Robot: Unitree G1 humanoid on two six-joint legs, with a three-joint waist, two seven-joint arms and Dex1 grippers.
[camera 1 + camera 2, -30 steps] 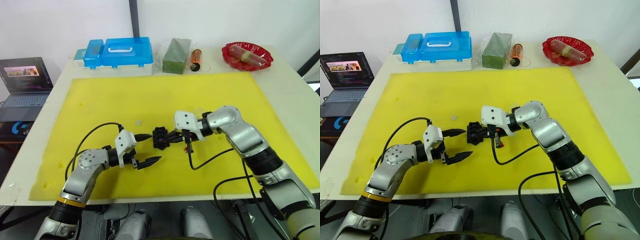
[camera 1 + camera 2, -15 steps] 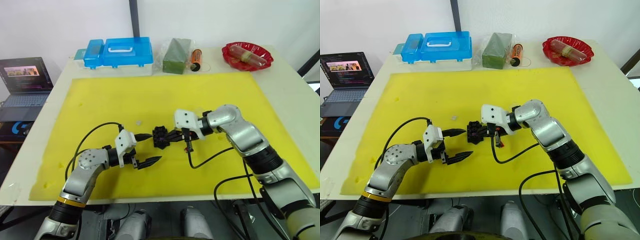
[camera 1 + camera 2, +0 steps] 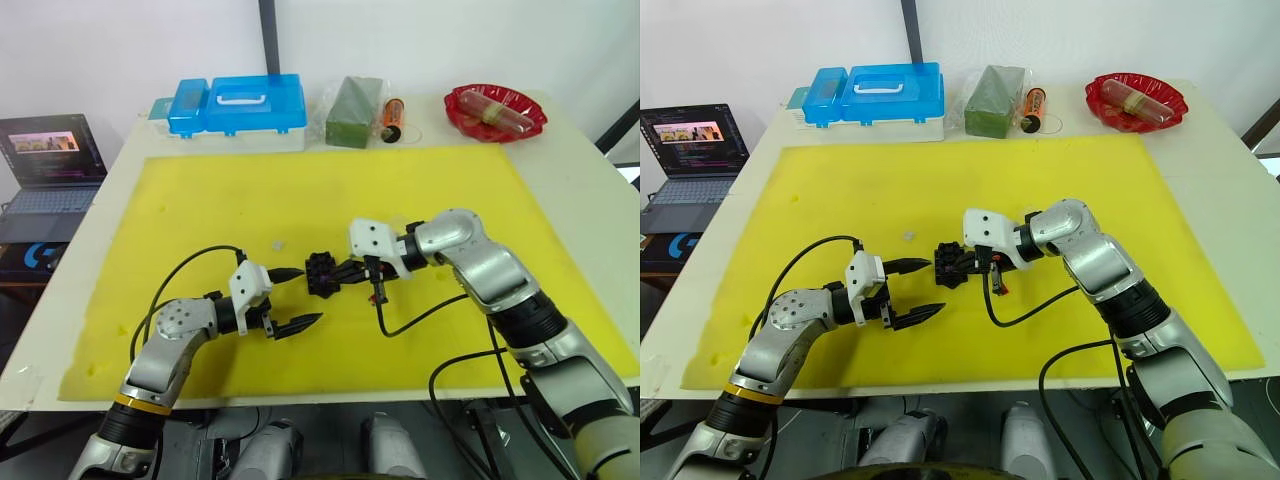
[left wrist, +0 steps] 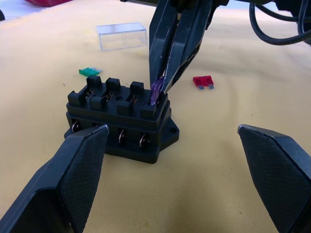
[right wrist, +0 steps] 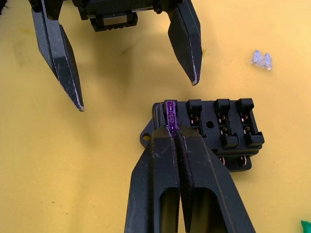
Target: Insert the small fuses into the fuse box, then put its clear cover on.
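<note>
Fuse insertion at the fuse box (image 4: 119,119), mid-mat.
Your right gripper (image 5: 171,130) pinches the purple fuse (image 5: 169,109) into an end slot; your left gripper (image 3: 290,298) hangs spread beside the box.

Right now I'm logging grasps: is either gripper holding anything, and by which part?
The right gripper pinches the small purple plastic fuse by its upper edge, at an end slot of the black fuse box. The left gripper is open, holding nothing.

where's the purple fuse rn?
The purple fuse is pinched in the right gripper, seated at an end slot of the fuse box, mid-mat, ahead of the open left gripper.
</note>
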